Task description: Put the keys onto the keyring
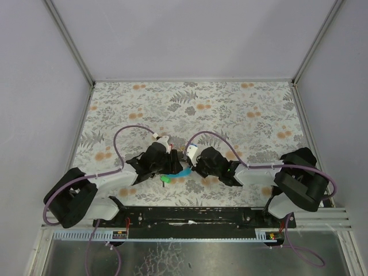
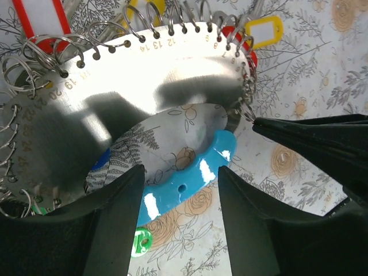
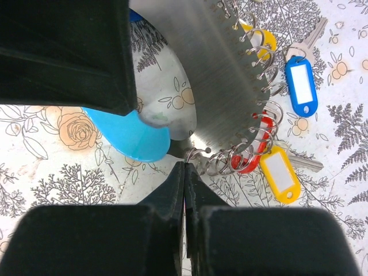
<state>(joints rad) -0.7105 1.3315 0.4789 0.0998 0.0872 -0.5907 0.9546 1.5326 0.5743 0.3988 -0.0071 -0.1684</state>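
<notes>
Crowded at the middle of the table: no passage between the left gripper and the right gripper, set nose to nose over the keyring. Some room between the left fingers, half open above the blue strap. Fringed along the keyring's rim by small rings, with the right gripper's pressed-together tips right against 1 of them. Cluttered just beyond that rim by tagged keys lying flat on the cloth. Open across the far half of the table up to the back wall; narrower outside each arm, toward the 2 side walls. Arched over above both wrists by purple cables.
</notes>
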